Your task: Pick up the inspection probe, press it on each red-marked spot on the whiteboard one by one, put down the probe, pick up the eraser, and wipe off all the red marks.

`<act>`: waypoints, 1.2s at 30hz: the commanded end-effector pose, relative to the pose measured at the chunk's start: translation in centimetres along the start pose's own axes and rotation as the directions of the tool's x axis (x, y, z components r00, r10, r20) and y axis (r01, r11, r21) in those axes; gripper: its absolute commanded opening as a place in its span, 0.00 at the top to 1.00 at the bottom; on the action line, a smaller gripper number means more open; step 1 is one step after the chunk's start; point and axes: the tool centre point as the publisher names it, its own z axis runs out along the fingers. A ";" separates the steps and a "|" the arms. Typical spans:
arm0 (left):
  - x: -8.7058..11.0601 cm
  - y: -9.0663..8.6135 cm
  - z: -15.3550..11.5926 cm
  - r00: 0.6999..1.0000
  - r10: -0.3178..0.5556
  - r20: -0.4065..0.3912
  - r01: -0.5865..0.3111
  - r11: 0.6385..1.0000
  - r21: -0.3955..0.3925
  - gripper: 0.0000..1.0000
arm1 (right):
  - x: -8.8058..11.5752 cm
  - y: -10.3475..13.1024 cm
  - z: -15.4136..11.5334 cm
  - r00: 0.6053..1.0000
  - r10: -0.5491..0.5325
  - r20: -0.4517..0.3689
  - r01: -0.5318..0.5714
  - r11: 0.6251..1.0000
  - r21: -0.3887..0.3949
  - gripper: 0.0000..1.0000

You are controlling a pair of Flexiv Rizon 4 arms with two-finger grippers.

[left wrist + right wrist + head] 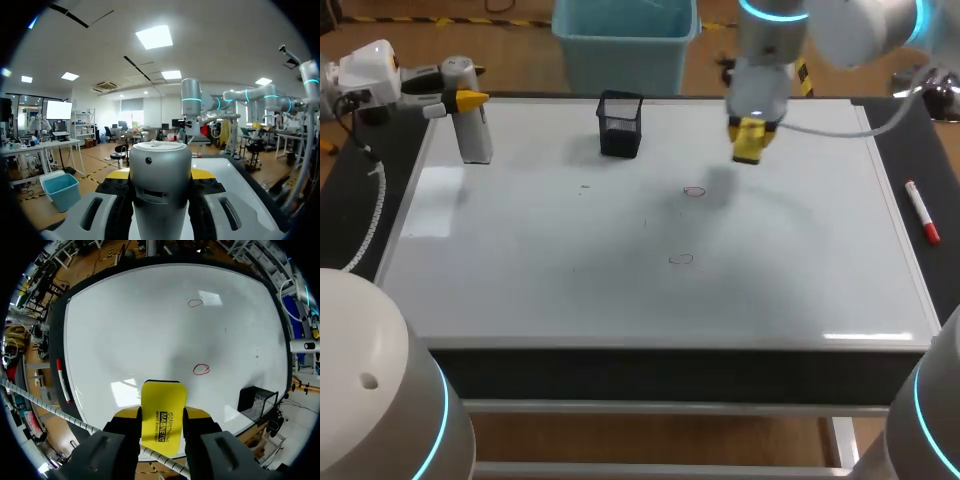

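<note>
**Eraser in the right gripper, probe in the left**

Closest to the right wrist camera is the right gripper. Its two yellow-tipped fingers press on either side of the eraser, a flat, bright yellow block with rounded corners and dark print on its face. The rear end of the eraser shows between the fingers. In the head view the eraser hangs above the far part of the whiteboard, right of the middle.

The left gripper is clamped on the inspection probe, a plain grey cylinder with a flat pale top and a small dark dot on its side. From above, the probe stands upright at the far left corner of the board. Its lower end cannot be seen in the wrist view.

Two red marks, both small open rings, lie near the middle of the board. One ring lies just ahead of the eraser and the other farther on. From above they are faint.

A black mesh holder stands on the far edge of the board, between probe and eraser. What it holds cannot be made out. A red-capped marker lies on the dark strip beside the right edge of the board.
</note>
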 end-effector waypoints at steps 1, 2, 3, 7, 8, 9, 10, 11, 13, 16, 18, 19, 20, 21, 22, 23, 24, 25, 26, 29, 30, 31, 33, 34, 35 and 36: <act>0.1 -0.1 0.0 1.000 0.001 0.004 -0.001 1.000 -0.001 1.00 | 6.3 -0.6 -0.9 0.999 0.036 0.017 -0.036 0.999 0.010 1.00; 0.1 -0.1 0.0 1.000 0.001 0.004 -0.001 1.000 -0.001 1.00 | 7.2 -0.7 -1.0 0.998 0.054 0.026 -0.055 0.998 0.007 1.00; 0.1 -0.1 0.0 1.000 0.001 0.004 -0.001 1.000 -0.001 1.00 | 8.0 -0.9 -1.0 0.997 0.068 0.019 -0.069 0.998 0.009 1.00; 0.1 -0.1 0.0 1.000 0.001 0.004 -0.001 1.000 -0.001 1.00 | 11.1 -1.0 -1.0 0.992 0.123 0.016 -0.123 0.992 0.009 1.00; 0.1 -0.1 0.0 1.000 0.001 0.004 -0.001 1.000 -0.001 1.00 | 11.8 -1.0 -0.9 0.991 0.136 0.015 -0.136 0.991 0.009 1.00; 0.1 -0.1 0.0 1.000 0.001 0.004 -0.001 1.000 -0.001 1.00 | 12.5 -1.0 -0.8 0.989 0.146 0.005 -0.146 0.989 0.008 1.00; 0.1 -0.1 0.0 1.000 0.001 0.004 -0.001 1.000 -0.001 1.00 | 13.1 -1.0 -0.8 0.987 0.158 0.008 -0.158 0.987 0.007 1.00; 0.1 -0.1 0.0 1.000 0.001 0.004 -0.001 1.000 -0.001 1.00 | 13.6 -1.0 -0.7 0.986 0.167 0.006 -0.167 0.986 0.007 1.00; 0.1 -0.1 0.0 1.000 0.001 0.004 -0.001 1.000 -0.001 1.00 | 14.7 -1.0 -0.5 0.984 0.180 -0.001 -0.180 0.984 0.004 1.00; 0.1 -0.1 0.0 1.000 0.001 0.004 -0.001 1.000 -0.001 1.00 | 16.0 -1.0 -0.3 0.982 0.189 -0.012 -0.189 0.982 0.001 1.00; 0.1 -0.1 0.0 1.000 0.001 0.004 -0.001 1.000 -0.001 1.00 | 16.8 -1.0 -0.2 0.980 0.200 -0.017 -0.200 0.980 0.002 1.00; 0.1 -0.1 0.0 1.000 0.001 0.004 -0.001 1.000 -0.001 1.00 | 17.0 -1.0 -0.2 0.979 0.202 -0.012 -0.202 0.979 0.000 1.00; 0.1 -0.1 0.0 1.000 0.001 0.004 -0.001 1.000 -0.001 1.00 | 17.1 -1.0 -0.2 0.979 0.203 -0.011 -0.203 0.979 -0.001 1.00; 0.1 -0.1 0.0 1.000 0.001 0.004 -0.001 1.000 -0.001 1.00 | 17.1 -1.0 -0.2 0.979 0.205 -0.008 -0.205 0.979 -0.002 1.00; 0.1 -0.1 0.0 1.000 0.001 0.004 -0.001 1.000 -0.001 1.00 | 17.2 -1.0 -0.2 0.979 0.204 -0.001 -0.204 0.979 -0.006 1.00; 0.1 -0.1 0.0 1.000 0.001 0.004 -0.001 1.000 -0.001 1.00 | 17.2 -1.0 -0.2 0.979 0.206 -0.001 -0.206 0.979 -0.007 1.00; 0.1 -0.1 0.0 1.000 0.001 0.004 -0.001 1.000 -0.001 1.00 | 17.2 -0.9 -0.2 0.977 0.213 0.001 -0.213 0.977 -0.006 1.00; 0.1 -0.1 0.0 1.000 0.001 0.004 -0.001 1.000 -0.001 1.00 | 17.2 -0.9 -0.3 0.977 0.212 0.006 -0.212 0.977 -0.008 1.00; 0.1 -0.1 0.0 1.000 0.001 0.004 -0.001 1.000 -0.001 1.00 | 17.2 -0.9 -0.3 0.977 0.212 0.006 -0.212 0.977 -0.008 1.00; 0.1 -0.1 0.0 1.000 0.001 0.004 -0.001 1.000 -0.001 1.00 | 17.2 -0.9 -0.3 0.977 0.212 0.006 -0.212 0.977 -0.008 1.00; 0.1 -0.1 0.0 1.000 0.001 0.004 -0.001 1.000 -0.001 1.00 | 17.2 -0.9 -0.3 0.977 0.212 0.006 -0.212 0.977 -0.008 1.00; 0.1 -0.1 0.0 1.000 0.001 0.004 -0.001 1.000 -0.001 1.00 | 17.2 -0.9 -0.3 0.977 0.212 0.006 -0.212 0.977 -0.008 1.00; 0.1 -0.1 0.0 1.000 0.001 0.004 -0.001 1.000 -0.001 1.00 | 17.2 -0.9 -0.3 0.977 0.212 0.006 -0.212 0.977 -0.008 1.00; 0.1 -0.1 0.0 1.000 0.001 0.004 -0.001 1.000 -0.001 1.00 | 17.2 -0.9 -0.3 0.977 0.212 0.006 -0.212 0.977 -0.008 1.00; 0.1 -0.1 0.0 1.000 0.001 0.004 -0.001 1.000 -0.001 1.00 | 17.2 -0.9 -0.3 0.977 0.212 0.006 -0.212 0.977 -0.008 1.00; 0.1 -0.1 0.0 1.000 0.001 0.004 -0.001 1.000 -0.001 1.00 | 17.2 -0.9 -0.3 0.977 0.212 0.006 -0.212 0.977 -0.008 1.00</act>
